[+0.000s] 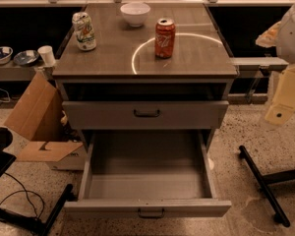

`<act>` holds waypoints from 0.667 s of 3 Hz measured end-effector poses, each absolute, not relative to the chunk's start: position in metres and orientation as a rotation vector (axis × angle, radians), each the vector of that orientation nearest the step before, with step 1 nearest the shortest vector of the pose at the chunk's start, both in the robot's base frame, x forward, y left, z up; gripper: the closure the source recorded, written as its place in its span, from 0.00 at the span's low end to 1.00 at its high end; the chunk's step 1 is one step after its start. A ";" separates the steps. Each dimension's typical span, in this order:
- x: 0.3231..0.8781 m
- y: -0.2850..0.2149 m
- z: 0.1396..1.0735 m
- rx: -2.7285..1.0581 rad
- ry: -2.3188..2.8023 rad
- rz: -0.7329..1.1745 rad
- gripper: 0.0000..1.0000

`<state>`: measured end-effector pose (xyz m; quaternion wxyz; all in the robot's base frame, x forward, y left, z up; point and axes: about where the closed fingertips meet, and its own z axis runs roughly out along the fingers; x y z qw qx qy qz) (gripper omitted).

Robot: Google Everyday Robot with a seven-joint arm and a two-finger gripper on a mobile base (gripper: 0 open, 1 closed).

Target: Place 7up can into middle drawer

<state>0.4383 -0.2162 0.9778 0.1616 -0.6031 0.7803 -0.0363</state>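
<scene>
The 7up can (83, 31) stands upright at the back left of the cabinet top (113, 63); it is whitish-silver with green and yellow markings. The middle drawer (147, 183) is pulled wide open below, and its grey inside holds nothing. Its dark bar handle (151, 213) faces me. My gripper (284, 100) is the cream-coloured part at the right edge of the view. It hangs beside the cabinet, higher than the cabinet top, far to the right of the can and holding nothing that I can see.
An orange-red soda can (164, 37) and a white bowl (135, 13) stand on the cabinet top. The upper drawer (146, 113) is shut. An open cardboard box (39, 127) sits at the left. Black stand legs (263, 181) lie on the floor at the right, and cables (19, 205) at the left.
</scene>
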 end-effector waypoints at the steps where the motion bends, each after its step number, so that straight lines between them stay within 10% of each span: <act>1: 0.439 -0.216 0.978 -1.720 2.223 -0.104 0.00; 2: 0.456 -0.208 0.973 -1.682 2.145 -0.098 0.00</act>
